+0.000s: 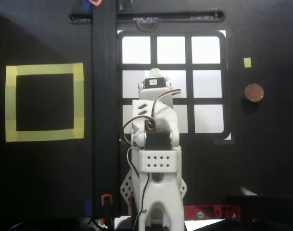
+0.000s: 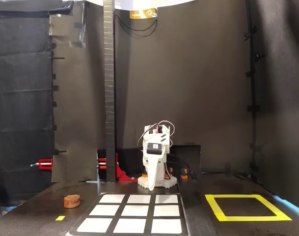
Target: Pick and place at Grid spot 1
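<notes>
The black-framed 3x3 grid of glowing white cells lies on the black table. Grid spot 1 [image 1: 136, 50] is its upper-left cell in the overhead view and the near right cell in the fixed view [image 2: 166, 225]; it is bare. A brown round puck [image 1: 254, 92] lies on the table right of the grid, and left of it in the fixed view [image 2: 71, 200]. My white arm is folded at its base over the grid's lower rows. In the fixed view my gripper [image 2: 151, 184] points down, looks shut and empty, far from the puck. The overhead view hides its tips.
A yellow-tape square outline [image 1: 44, 102] lies left of the grid, right in the fixed view [image 2: 247, 207]. A small yellow tape mark [image 1: 247, 62] sits near the puck. A flat black bar lies between the grid and the tape square.
</notes>
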